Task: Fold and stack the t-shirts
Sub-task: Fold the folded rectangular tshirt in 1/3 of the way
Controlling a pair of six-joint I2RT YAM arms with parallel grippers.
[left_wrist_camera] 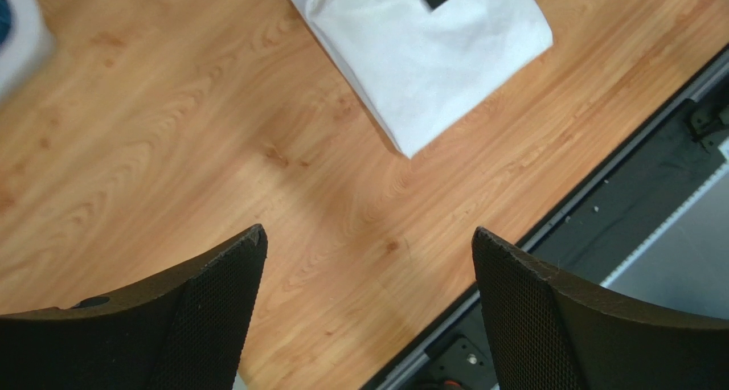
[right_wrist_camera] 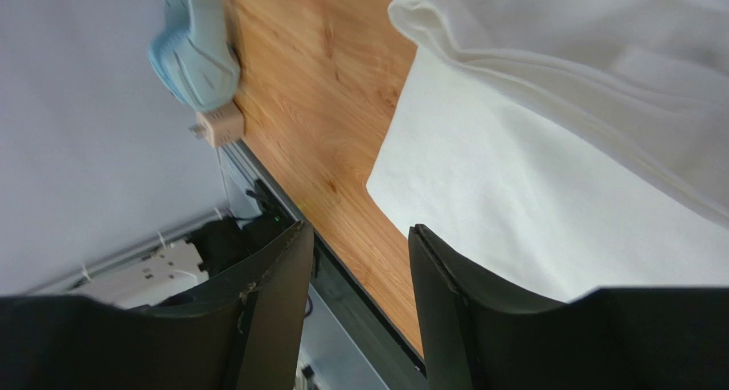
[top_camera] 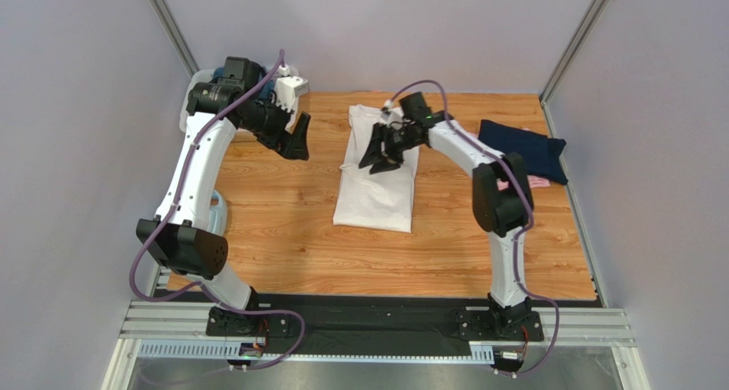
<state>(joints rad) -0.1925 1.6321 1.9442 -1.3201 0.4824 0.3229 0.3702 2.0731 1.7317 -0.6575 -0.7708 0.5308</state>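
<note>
Large white cloth t-shirt (top_camera: 375, 194) lies part-folded in the middle of the wooden desk (top_camera: 282, 236) — soft, light, floppy. Left hand (top_camera: 298, 141) wide open left of it, right hand (top_camera: 385, 162) half-open just above, both empty — I'd pinch its far corners.

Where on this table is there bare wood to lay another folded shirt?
The widest bare wood is the near strip between the white t-shirt and the black strip. A narrower patch lies between that shirt and the left hand. Crowded: the far right corner, with the navy t-shirt and a pink t-shirt, and the right hand over the white shirt.
</note>
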